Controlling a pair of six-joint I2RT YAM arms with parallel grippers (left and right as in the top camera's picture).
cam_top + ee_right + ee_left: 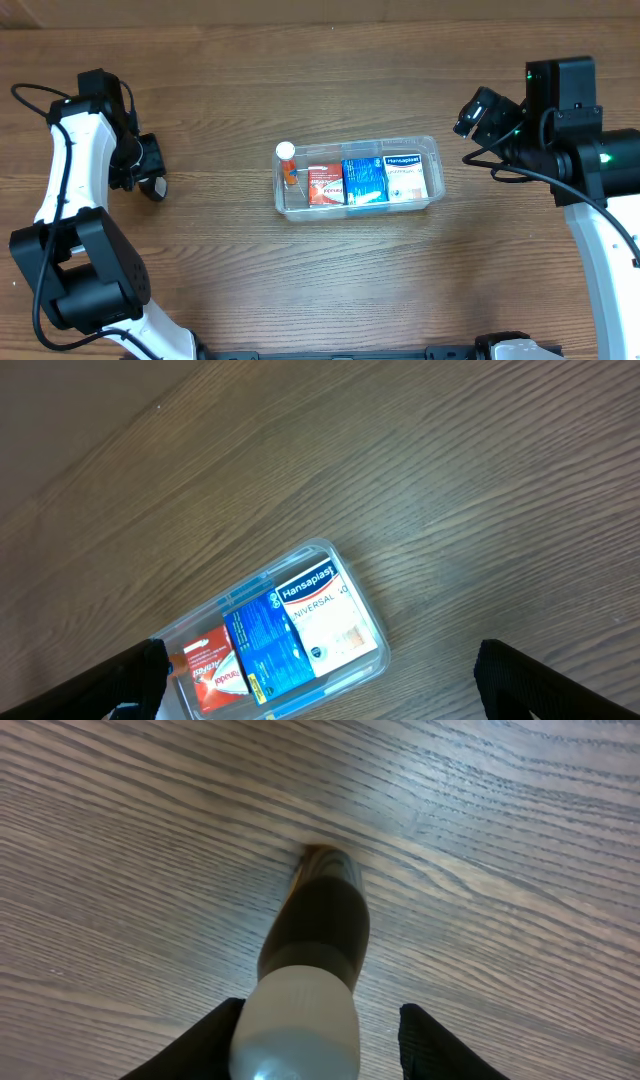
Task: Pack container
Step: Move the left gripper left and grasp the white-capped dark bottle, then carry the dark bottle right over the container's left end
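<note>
The clear plastic container [438, 172] sits mid-table and holds a red box [324, 185], a blue box [364, 180], a white Hansaplast box [407, 175] and an orange tube with a white cap [288, 165] at its left end. A dark brown bottle with a white cap [318, 925] stands on the table at the far left. My left gripper [318, 1045] is open around its cap end; the left finger touches the cap and the right finger stands apart. My right gripper [478, 112] is open wide and empty, raised to the right of the container [375, 628].
The bare wooden table [300, 80] surrounds the container. The left arm's base [235, 354] stands at the front left, and the right arm's body [590, 160] at the far right.
</note>
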